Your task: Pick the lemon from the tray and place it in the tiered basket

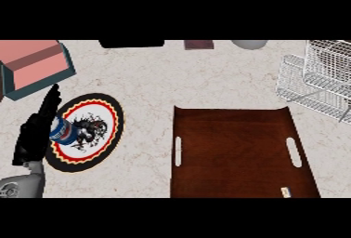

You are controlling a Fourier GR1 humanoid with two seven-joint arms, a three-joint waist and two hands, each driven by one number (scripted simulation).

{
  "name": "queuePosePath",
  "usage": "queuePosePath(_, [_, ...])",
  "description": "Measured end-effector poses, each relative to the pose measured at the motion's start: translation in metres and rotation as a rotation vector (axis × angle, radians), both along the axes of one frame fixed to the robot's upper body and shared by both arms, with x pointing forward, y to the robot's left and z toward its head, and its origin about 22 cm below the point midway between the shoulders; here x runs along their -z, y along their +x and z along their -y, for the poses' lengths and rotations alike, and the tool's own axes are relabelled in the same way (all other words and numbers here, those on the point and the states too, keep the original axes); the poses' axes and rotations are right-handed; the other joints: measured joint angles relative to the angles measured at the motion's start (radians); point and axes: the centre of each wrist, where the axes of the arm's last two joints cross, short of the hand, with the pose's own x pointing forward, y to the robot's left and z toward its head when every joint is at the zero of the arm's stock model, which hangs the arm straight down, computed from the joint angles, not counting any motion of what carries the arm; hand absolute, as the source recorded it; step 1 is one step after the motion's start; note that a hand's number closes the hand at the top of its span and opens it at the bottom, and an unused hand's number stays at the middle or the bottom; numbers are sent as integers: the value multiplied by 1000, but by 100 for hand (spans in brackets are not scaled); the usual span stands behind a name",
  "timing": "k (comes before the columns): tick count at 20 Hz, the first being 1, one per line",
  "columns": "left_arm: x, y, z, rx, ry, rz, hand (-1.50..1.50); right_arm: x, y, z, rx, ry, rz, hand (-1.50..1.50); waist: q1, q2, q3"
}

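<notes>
Wooden tray point(240, 153) nearest, flat on surface point(144, 83); lemon not in sight, whereabouts unclear. Left robot hand point(33, 137) at left edge, fingers straight, wide, holding nothing. Blue can point(61, 131) just beside it, on patterned plate point(109, 111). Farther right, white wire tiered basket point(315, 79); far left, pink box point(31, 65).

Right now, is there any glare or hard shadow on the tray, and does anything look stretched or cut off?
Head view: the light is even; the tray shows only a faint sheen across its middle and no hard shadow; the round plate looks taller than wide; the basket is cut by the right edge; the left robot hand covers the plate's left rim.
</notes>
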Motion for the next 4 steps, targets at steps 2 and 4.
queuePosePath(2, [8,-4,3,-6,-3,-5,0,5,-25,12,-8,11,6,-150,-6,-1,0])
queuePosePath(4, [4,0,5,-10,-7,-3,0,13,-48,21,-16,26,35,-150,-8,0,0])
